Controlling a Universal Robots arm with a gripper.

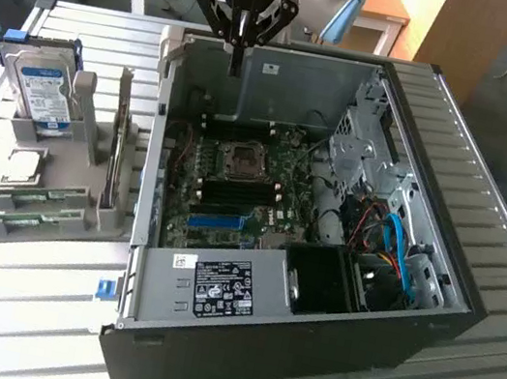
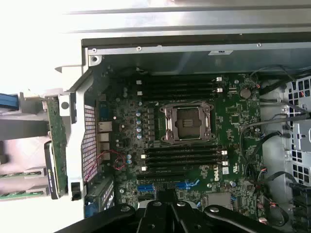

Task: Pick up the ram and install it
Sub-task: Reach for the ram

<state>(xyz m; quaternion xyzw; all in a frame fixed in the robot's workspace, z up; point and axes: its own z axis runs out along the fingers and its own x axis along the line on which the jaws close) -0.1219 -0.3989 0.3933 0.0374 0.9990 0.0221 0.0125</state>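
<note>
On the exterior view's left, a slatted silver metal table (image 1: 6, 313) is carrying a grey plastic parts holder (image 1: 78, 180). A silver hard drive with a blue-and-white label (image 1: 43, 89) is standing upright at the holder's far end, and a square silver processor chip (image 1: 24, 165) is lying nearer.

Just in front of that chip, the ram (image 1: 38, 199) (image 2: 14, 174) — a long, narrow, flat green circuit-board stick — is lying in a slot of the holder. A second green stick (image 1: 20, 223) (image 2: 14, 195) of the same kind is lying just beside it. A thin green circuit card (image 1: 118, 151) (image 2: 56, 141) is standing on edge at the holder's side nearest the computer.

Further right, an open black-and-silver computer case (image 1: 303, 355) is lying on its side, showing a green motherboard (image 1: 268, 217) (image 2: 233, 121). A square metal processor socket (image 1: 242, 158) (image 2: 187, 124) is sitting in the board's middle, between two banks of long black memory slots (image 2: 182, 162).

The black robot gripper (image 1: 236, 67) (image 2: 165, 196) is hanging over the motherboard, pointing down. Its fingers are pressed together with nothing seen between them, and it is well apart from the ram.

At the exterior view's right, blue cables (image 1: 391, 243) are running beside a black box-shaped fan shroud (image 1: 321, 280).
</note>
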